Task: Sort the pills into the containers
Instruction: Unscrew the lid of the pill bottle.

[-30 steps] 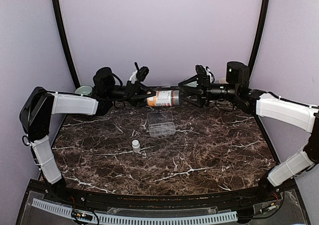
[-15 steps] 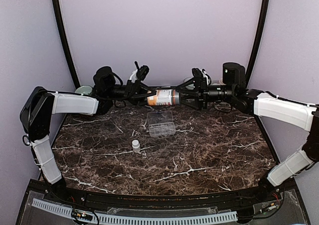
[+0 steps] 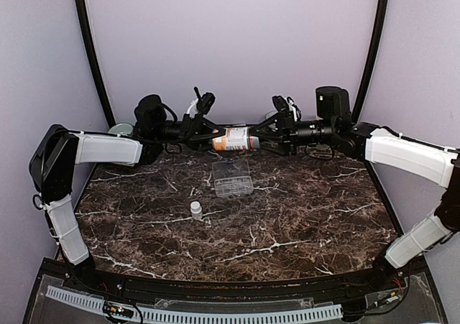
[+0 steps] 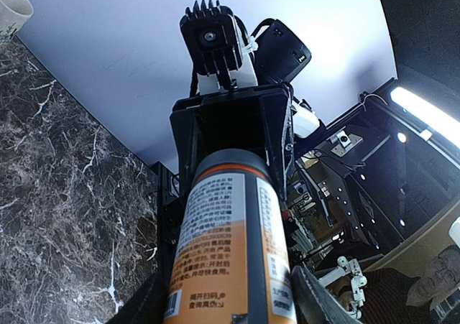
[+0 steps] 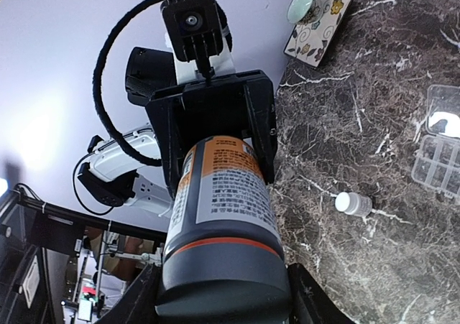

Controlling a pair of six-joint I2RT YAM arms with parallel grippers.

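An amber bottle (image 3: 233, 139) with a white label and grey cap hangs level above the table's back edge, between both arms. My left gripper (image 3: 215, 139) is shut on its base end; in the left wrist view the bottle (image 4: 230, 230) fills the space between the fingers of the left gripper (image 4: 230, 306). My right gripper (image 3: 257, 139) is shut round the grey cap (image 5: 223, 274), a finger against each side of it. The clear organiser box (image 3: 231, 177) with its containers lies below, lid open. No pills show.
A tiny white bottle (image 3: 195, 209) stands in front of the organiser. A pale cup (image 5: 305, 4) sits on a patterned coaster (image 5: 320, 33) at the back left corner. Curved walls close in the back and sides of the marble table (image 3: 302, 216).
My right gripper has slid left along the bottle's axis onto the cap, and its jaws have narrowed onto it. The left arm and the bottle have stayed put.
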